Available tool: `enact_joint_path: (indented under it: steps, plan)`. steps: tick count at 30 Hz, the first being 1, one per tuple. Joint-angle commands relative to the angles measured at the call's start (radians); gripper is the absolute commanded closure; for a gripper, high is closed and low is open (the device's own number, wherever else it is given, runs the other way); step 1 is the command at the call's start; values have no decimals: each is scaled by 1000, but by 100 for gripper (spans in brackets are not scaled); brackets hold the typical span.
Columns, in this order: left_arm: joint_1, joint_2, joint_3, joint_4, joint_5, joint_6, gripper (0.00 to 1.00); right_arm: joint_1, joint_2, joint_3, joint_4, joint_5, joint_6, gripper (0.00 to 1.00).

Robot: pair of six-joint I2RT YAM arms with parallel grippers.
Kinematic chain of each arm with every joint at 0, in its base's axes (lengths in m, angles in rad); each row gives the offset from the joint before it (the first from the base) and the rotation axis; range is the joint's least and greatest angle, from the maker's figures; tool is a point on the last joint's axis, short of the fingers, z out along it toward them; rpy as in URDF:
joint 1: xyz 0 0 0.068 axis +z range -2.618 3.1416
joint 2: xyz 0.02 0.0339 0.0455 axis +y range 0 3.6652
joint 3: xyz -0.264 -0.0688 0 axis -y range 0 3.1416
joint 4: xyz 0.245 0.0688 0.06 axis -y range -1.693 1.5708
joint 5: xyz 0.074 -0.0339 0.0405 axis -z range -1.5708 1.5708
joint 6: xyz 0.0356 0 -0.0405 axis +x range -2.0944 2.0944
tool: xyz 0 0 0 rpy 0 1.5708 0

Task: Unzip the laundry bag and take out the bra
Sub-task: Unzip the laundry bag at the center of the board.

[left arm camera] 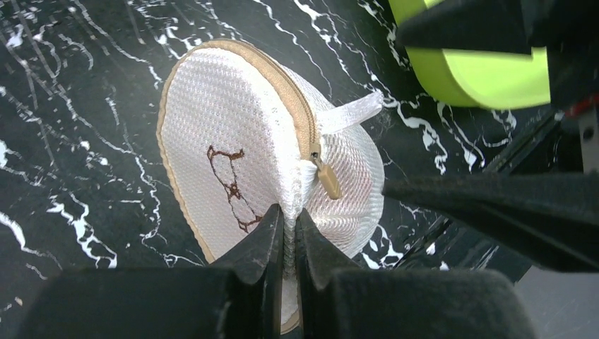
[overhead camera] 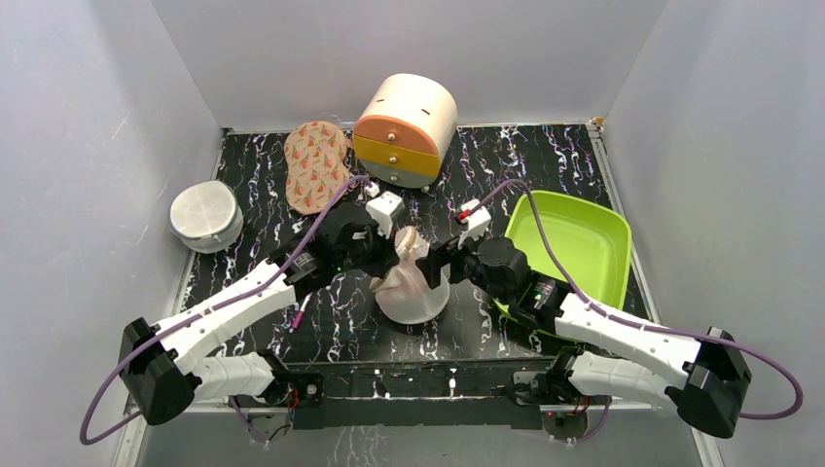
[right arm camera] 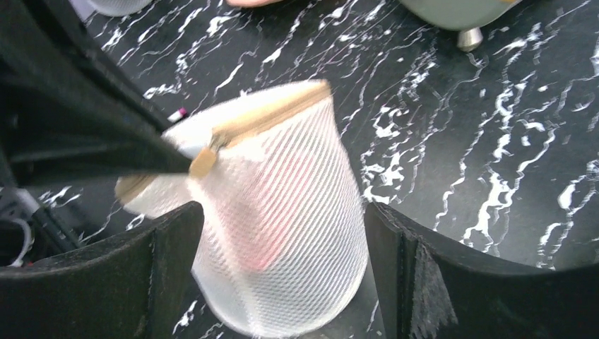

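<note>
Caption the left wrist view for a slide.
Left gripper pinches the mesh laundry bag just below its tan zip pull; green tray behind.

The laundry bag (right arm camera: 282, 233) looks blurry in the right wrist view. Through its mesh the bra (right arm camera: 263, 248) is only a faint pink smudge, and its shape cannot be made out. In the left wrist view the near end of the bag is hidden behind the left end effector (left arm camera: 288, 215). The top edge cuts off the green tray (left arm camera: 487, 78).

Bright, even light, but the laundry bag (right arm camera: 282, 212) looks blurred in right wrist view.
</note>
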Motion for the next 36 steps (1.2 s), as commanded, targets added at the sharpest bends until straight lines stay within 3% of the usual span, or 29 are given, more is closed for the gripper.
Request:
enact_joint_path:
  steps: [1, 3, 7, 12, 15, 18, 22, 29, 36]
  plan:
    - [17, -31, 60, -34, -62, -107, 100, -2, -36, 24, 38, -125, -52, 25]
    - [18, -27, 63, -26, -43, -117, 100, -3, -57, 0, 77, -181, -120, 29]
    - [21, -17, 71, -23, -14, -128, 100, -1, -58, -76, 218, -319, -365, 29]
    - [25, -12, 82, -31, -7, -127, 100, -1, -21, -135, 434, -335, -546, 24]
    - [26, -14, 74, -25, 0, -137, 100, -1, 55, -89, 451, -366, -564, 26]
    - [27, -16, 64, -13, 9, -149, 100, 0, 107, -54, 442, -366, -557, 33]
    - [28, -12, 65, -17, 19, -154, 100, 0, 100, -79, 512, -354, -563, 38]
    - [28, -15, 65, -20, 37, -157, 100, -2, 102, -69, 492, -363, -617, 42]
    - [28, -22, 58, -26, 43, -164, 100, -1, 137, -39, 509, -329, -647, 59]
